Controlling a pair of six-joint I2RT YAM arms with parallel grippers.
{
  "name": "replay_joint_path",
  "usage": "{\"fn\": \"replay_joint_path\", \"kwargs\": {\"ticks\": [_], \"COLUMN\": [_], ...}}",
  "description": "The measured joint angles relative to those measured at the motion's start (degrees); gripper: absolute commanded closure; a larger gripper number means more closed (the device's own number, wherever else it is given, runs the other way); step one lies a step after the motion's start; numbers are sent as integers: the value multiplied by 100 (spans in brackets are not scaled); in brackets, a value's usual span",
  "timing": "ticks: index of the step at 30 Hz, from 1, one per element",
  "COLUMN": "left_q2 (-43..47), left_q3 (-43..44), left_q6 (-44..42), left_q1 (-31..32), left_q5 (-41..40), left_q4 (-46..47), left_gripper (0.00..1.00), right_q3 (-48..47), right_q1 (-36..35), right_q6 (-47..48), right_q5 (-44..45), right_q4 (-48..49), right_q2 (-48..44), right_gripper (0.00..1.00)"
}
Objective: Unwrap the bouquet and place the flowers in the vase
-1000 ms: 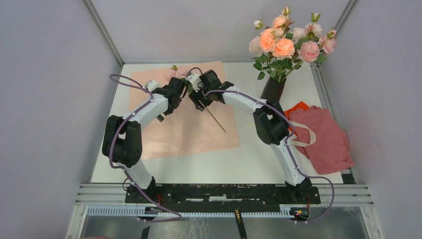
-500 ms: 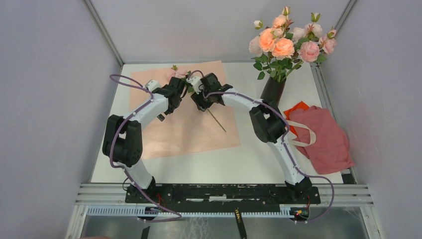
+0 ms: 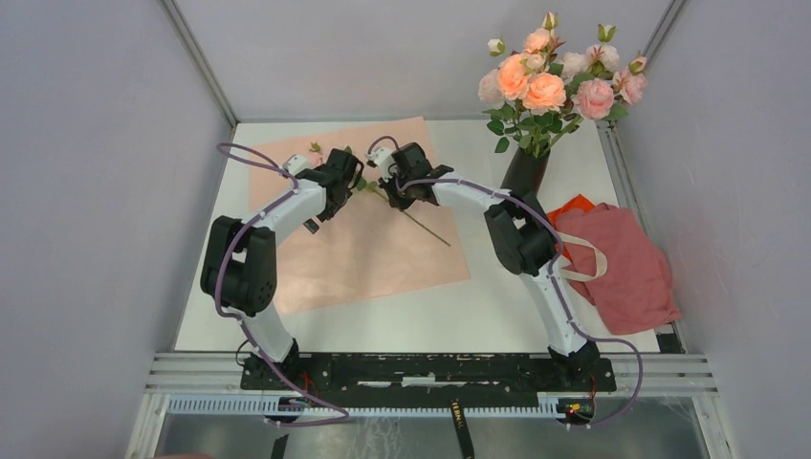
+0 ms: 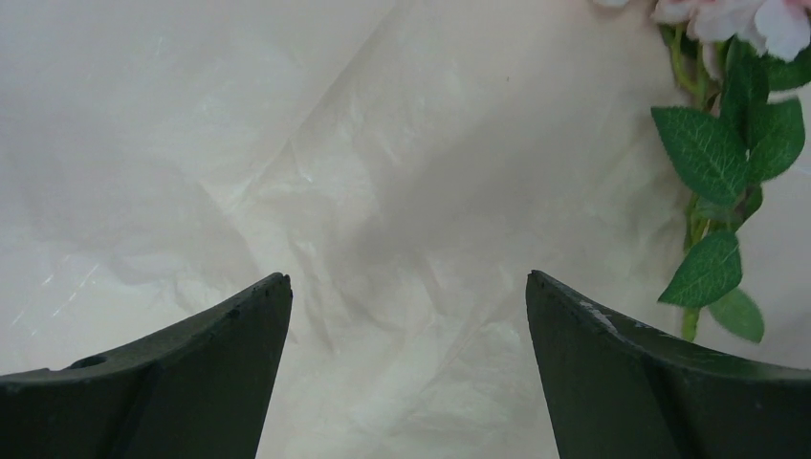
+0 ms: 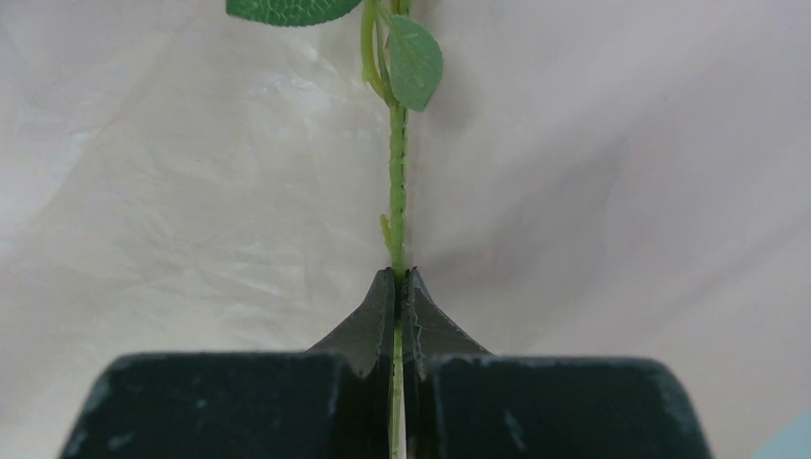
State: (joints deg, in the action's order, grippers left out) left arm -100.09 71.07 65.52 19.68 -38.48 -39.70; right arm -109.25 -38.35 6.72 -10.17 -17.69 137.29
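So my right gripper [image 5: 397,285] pinches tight on the green stem [image 5: 397,177] of one rose [image 4: 765,19], which seems to lie on the pink paper [image 3: 373,253]. My left gripper [image 4: 406,292] hangs wide open just beside its leaves [image 4: 712,143]. More flowers [image 3: 550,76] stand in the black vase [image 3: 524,174], well apart

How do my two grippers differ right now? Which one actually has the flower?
The left gripper is open and empty, while the right gripper is shut on the flower stem. The stem runs straight between the right gripper's fingers. At the left gripper, the leaves lie off to one side, outside its jaws. Both grippers are low over the pink wrapping paper, side by side near its middle.
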Motion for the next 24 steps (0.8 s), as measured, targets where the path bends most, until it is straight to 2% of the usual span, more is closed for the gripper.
{"fn": "replay_joint_path", "kwargs": {"ticks": [4,7,10,14,20,24], "left_q2": [81,516,1178,1786,2291,2365], "left_q3": [-208,-857,-1440,-1711,-2411,-2721], "left_q6": [-127,-356,-538,-743,-861,-863], "left_q1": [0,2,7,57,109,144], "left_q5": [162,450,730,1158,2549,3292], "left_q4": [404,1034,1545,2293,4266,5392], "left_gripper": [5,5,6,11,12,21], "right_q3": [1128,1856,2205,2542,3001,3239], "right_q1": [0,0,0,0,-7,-28], "right_q6": [-72,-136,-203,-332,-415,-411], "right_q5": [61,129,138,50,-186,-225], "right_q4": [315,614,1067,1847,2411,2402], "right_q2": [-791,-1591,-2291,-3058,-3504,-3558], "right_gripper": [100,100,100,100,100,100]}}
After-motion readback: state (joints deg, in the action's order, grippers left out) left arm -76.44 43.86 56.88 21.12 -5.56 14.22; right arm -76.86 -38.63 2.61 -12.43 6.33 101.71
